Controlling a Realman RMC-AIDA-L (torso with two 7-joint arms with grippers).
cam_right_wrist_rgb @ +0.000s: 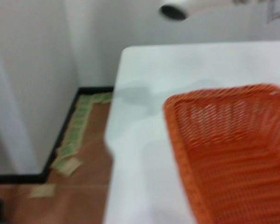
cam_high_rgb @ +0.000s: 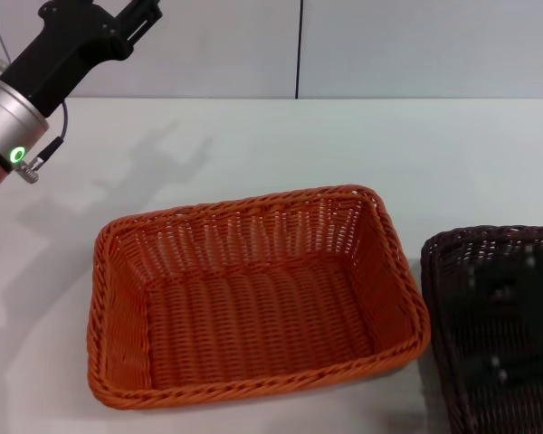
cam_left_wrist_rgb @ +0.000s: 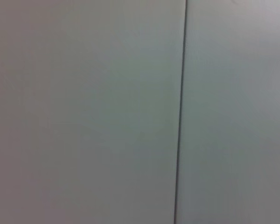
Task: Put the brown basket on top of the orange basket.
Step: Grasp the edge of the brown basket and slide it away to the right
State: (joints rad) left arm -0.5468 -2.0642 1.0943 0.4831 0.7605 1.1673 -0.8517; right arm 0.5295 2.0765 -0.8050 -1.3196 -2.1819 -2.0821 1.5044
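Brown basket [cam_high_rgb: 498, 330] sits at the lower right of the head view, cut off by the right and bottom edges, upright on the white bench [cam_high_rgb: 281, 145], nothing in it that can be made out. Orange basket [cam_high_rgb: 253, 294] sits just left of it, centre to lower left of frame, upright, empty, a narrow strip of bench between the two rims. Left end effector [cam_high_rgb: 140, 18] is raised in the upper left corner, well apart from both baskets, can't tell if its fingers are open or closed. Right end effector is a dark blur over the brown basket; its wrist view shows the orange basket [cam_right_wrist_rgb: 233, 149] on the bench [cam_right_wrist_rgb: 144, 154], with brown floor [cam_right_wrist_rgb: 79, 186] beyond the bench edge. Left wrist view shows only a plain wall [cam_left_wrist_rgb: 84, 112].
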